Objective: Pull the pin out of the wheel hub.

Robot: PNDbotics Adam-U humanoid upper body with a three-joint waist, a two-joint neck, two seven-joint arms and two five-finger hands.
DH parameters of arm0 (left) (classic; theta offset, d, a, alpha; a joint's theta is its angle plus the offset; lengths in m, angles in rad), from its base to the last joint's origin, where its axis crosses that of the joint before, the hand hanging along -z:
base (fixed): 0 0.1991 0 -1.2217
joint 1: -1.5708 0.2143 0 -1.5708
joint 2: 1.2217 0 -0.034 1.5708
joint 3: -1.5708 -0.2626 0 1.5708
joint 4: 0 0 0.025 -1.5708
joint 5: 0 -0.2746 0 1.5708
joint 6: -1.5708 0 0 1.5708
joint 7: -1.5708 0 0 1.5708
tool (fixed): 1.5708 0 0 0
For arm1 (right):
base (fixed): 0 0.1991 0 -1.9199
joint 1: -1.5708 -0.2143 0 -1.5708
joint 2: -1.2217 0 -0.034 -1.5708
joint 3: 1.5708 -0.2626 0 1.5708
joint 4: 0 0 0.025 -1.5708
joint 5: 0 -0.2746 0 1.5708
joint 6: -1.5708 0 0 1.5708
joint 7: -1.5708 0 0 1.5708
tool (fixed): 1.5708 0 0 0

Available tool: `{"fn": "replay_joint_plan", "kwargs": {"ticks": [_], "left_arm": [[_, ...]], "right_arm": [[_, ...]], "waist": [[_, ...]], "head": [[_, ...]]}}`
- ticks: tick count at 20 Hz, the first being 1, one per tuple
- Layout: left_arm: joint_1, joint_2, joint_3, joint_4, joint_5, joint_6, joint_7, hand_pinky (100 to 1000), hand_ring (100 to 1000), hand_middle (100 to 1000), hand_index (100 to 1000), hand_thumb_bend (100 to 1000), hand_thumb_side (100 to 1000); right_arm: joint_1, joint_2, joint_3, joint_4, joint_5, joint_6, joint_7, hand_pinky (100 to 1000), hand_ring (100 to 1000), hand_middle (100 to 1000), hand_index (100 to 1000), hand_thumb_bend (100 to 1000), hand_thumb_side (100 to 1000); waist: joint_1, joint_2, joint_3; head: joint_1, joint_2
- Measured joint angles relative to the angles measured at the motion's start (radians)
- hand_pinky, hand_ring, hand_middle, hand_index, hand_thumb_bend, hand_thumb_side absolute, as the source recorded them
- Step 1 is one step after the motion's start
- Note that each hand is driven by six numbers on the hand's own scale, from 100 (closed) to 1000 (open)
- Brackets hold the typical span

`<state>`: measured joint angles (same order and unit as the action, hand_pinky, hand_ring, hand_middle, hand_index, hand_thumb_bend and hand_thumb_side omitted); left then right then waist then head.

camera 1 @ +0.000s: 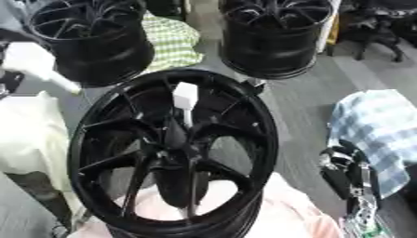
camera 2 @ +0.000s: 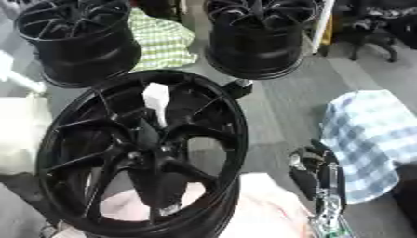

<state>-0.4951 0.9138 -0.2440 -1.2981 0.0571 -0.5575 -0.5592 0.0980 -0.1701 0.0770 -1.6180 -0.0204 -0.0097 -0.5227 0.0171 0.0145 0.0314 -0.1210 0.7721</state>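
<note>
A large black wheel hub (camera 1: 175,75) lies tilted in the middle, its spokes meeting at a dark centre. A white pin (camera 1: 185,100) with a blocky white head stands up from the hub, reaching over the upper spokes. My right hand (camera 1: 346,172) shows at the lower right, to the right of the rim and apart from it. Its dark fingers point up and are relaxed and open, holding nothing. My left hand shows in neither view.
Two more black wheels (camera 1: 90,42) (camera 1: 273,37) stand at the back, a green checked cloth (camera 1: 172,44) between them. A blue checked cloth (camera 1: 379,130) lies right, a pink cloth (camera 1: 289,214) under the hub, and a cream cloth (camera 1: 29,135) left.
</note>
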Motion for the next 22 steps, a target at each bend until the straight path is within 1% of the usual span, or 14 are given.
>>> {"fn": "replay_joint_plan", "kwargs": {"ticks": [3, 5, 7, 8, 10, 13, 17, 19, 20, 22], "left_arm": [[0.079, -0.024, 0.057, 0.060, -0.143, 0.000, 0.000, 479, 100, 689, 900, 100, 733], [0.122, -0.057, 0.105, 0.107, -0.227, 0.000, 0.000, 478, 100, 697, 908, 100, 784], [0.158, -0.098, 0.165, 0.150, -0.278, 0.000, 0.000, 464, 100, 678, 898, 100, 788], [0.175, -0.119, 0.196, 0.165, -0.290, 0.000, 0.000, 458, 100, 665, 887, 100, 773], [0.207, -0.161, 0.257, 0.186, -0.290, 0.000, 0.000, 451, 100, 633, 856, 100, 749], [0.254, -0.224, 0.329, 0.190, -0.248, 0.000, 0.000, 442, 100, 598, 828, 100, 760], [0.313, -0.325, 0.388, 0.151, -0.164, 0.000, 0.000, 436, 100, 572, 810, 100, 791], [0.334, -0.387, 0.419, 0.123, -0.133, 0.004, -0.004, 436, 100, 548, 794, 100, 826], [0.342, -0.420, 0.434, 0.107, -0.118, 0.013, -0.013, 436, 100, 542, 790, 100, 836], [0.350, -0.486, 0.463, 0.064, -0.092, 0.052, -0.052, 435, 100, 533, 781, 100, 864]], "right_arm": [[0.000, 0.000, -0.003, 0.000, 0.000, 0.002, -0.002, 720, 655, 708, 823, 100, 176], [0.000, 0.000, -0.003, 0.000, 0.000, 0.003, -0.004, 720, 655, 708, 823, 100, 176], [0.000, 0.001, -0.004, 0.000, 0.000, 0.002, -0.006, 720, 655, 708, 823, 100, 176], [0.000, 0.003, -0.005, 0.000, 0.000, 0.002, -0.007, 720, 655, 708, 823, 100, 176], [0.000, 0.008, -0.007, 0.000, 0.000, 0.003, -0.008, 720, 655, 708, 823, 100, 176], [0.000, 0.009, -0.009, 0.000, 0.000, 0.004, -0.010, 720, 655, 708, 823, 100, 176], [0.000, 0.016, -0.009, 0.000, 0.000, 0.004, -0.011, 720, 655, 709, 823, 100, 176], [0.000, 0.018, -0.009, 0.000, 0.000, 0.004, -0.011, 720, 655, 708, 823, 100, 176], [0.000, 0.019, -0.009, 0.000, 0.000, 0.004, -0.011, 720, 655, 708, 823, 100, 175], [0.000, 0.024, -0.009, 0.000, -0.001, 0.003, -0.011, 720, 655, 709, 823, 100, 175]], "waist": [[-0.003, 0.001, 0.007], [-0.007, 0.002, 0.011], [-0.013, 0.003, 0.015], [-0.014, 0.004, 0.016], [-0.015, 0.004, 0.019], [-0.019, 0.005, 0.022], [-0.025, 0.008, 0.027], [-0.028, 0.010, 0.032], [-0.030, 0.010, 0.032], [-0.033, 0.010, 0.035]], "head": [[-0.006, 0.000], [-0.012, 0.000], [-0.017, 0.000], [-0.019, 0.000], [-0.023, 0.000], [-0.027, 0.000], [-0.030, 0.000], [-0.031, 0.000], [-0.031, 0.000], [-0.032, 0.000]]}}
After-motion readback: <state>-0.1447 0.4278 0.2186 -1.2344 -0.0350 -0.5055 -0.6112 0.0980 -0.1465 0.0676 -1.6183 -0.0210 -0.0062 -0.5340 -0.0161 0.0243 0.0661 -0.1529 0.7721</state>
